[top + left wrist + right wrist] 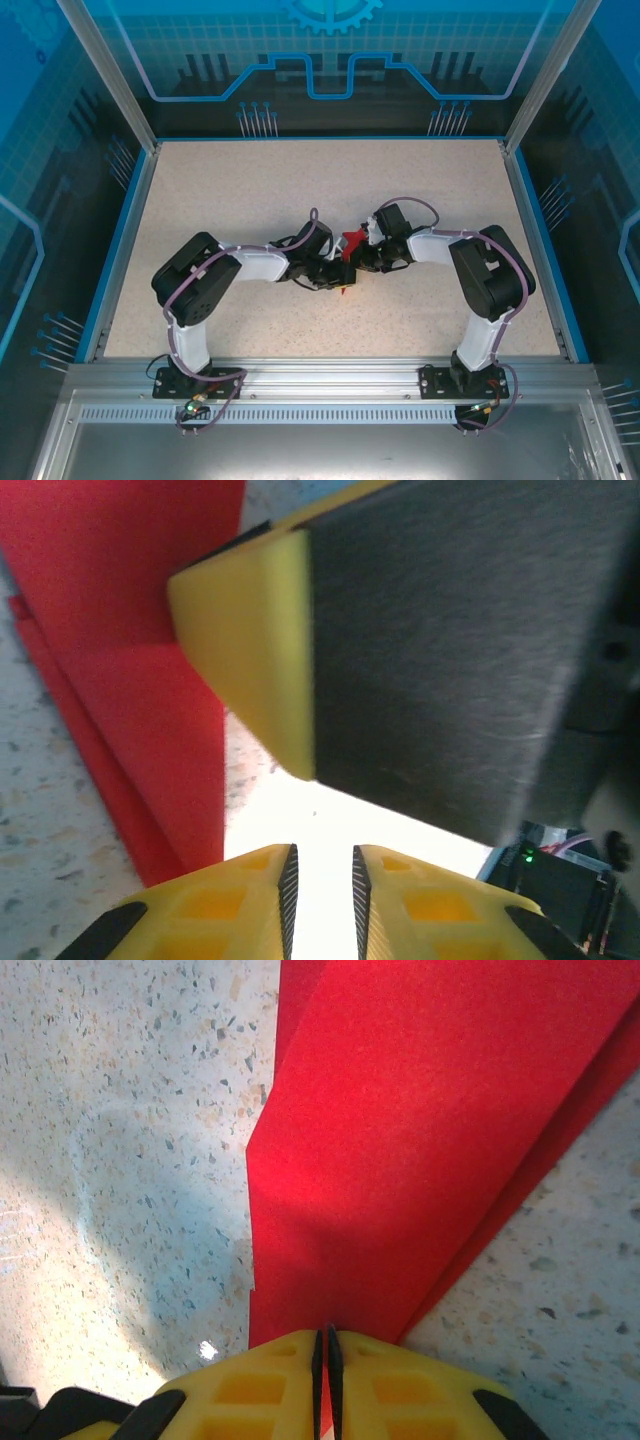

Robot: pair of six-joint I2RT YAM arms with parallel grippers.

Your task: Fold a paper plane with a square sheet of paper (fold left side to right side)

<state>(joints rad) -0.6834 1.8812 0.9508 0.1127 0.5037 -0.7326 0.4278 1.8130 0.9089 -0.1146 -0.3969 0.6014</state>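
The speckled desk (pixel 200 200) carries everything. The left arm (pixel 250 262) and right arm (pixel 450 245) reach in to meet near its middle, where the red paper (pixel 352 243) sits between them, seemingly partly lifted off the surface. In the right wrist view the paper lies in layers, with a long folded edge running away from the right gripper (pixel 324 1342), whose jaws are pressed together on its near end. The left gripper (pixel 320 865) has its jaws a little apart with nothing visible between them, and the paper is just to one side. To do this fold well, I judge the right grip should serve as the fixed anchor. The left would then take the free edge, carry it across to the opposite edge, and line the two up before pressing. Thin paper may buckle or tear if both arms pull, so flatten gently from the crease outward.
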